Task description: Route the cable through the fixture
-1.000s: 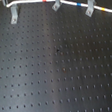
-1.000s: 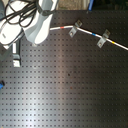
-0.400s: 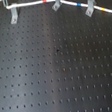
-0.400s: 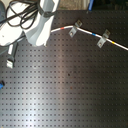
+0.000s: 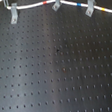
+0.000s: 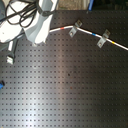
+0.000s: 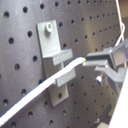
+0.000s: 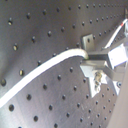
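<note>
The cable [image 5: 33, 4] is a white cord along the far edge of the board, with red, blue and yellow bands. It runs through the middle clip [image 5: 57, 2] and the right clip [image 5: 90, 6]. The fixture [image 5: 14, 15] is the left clip. In the first wrist view the cable [image 7: 45, 82] lies in the slot between the two tabs of the fixture [image 7: 50, 45]. My gripper [image 7: 92, 62] is shut on the cable right beside the clip. In the second wrist view my gripper [image 8: 94, 57] holds the cable [image 8: 45, 67]. In the second exterior view the arm [image 6: 30, 25] hides the fixture.
The dark perforated board [image 5: 59, 71] fills both exterior views. Black hoses [image 6: 22, 15] hang on the arm at the second exterior view's upper left. A small blue object [image 6: 1, 83] sits at the second exterior view's left edge.
</note>
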Tool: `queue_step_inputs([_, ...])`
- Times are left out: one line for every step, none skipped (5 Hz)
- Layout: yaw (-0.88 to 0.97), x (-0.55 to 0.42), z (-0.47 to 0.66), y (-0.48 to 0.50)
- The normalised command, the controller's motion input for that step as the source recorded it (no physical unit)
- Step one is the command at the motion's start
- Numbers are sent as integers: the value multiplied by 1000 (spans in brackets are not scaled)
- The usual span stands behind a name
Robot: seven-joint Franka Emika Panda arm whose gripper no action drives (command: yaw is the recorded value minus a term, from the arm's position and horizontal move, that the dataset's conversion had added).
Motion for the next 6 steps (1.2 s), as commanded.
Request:
queue_step_inputs([-131,-82,321,73])
queue_step_inputs([-291,-69,544,128])
queue_step_inputs([-371,32,348,15])
queue_step_inputs([-123,118,-5,81])
queue_step_inputs([0,105,-40,60])
queue_step_inputs([-17,3,0,3])
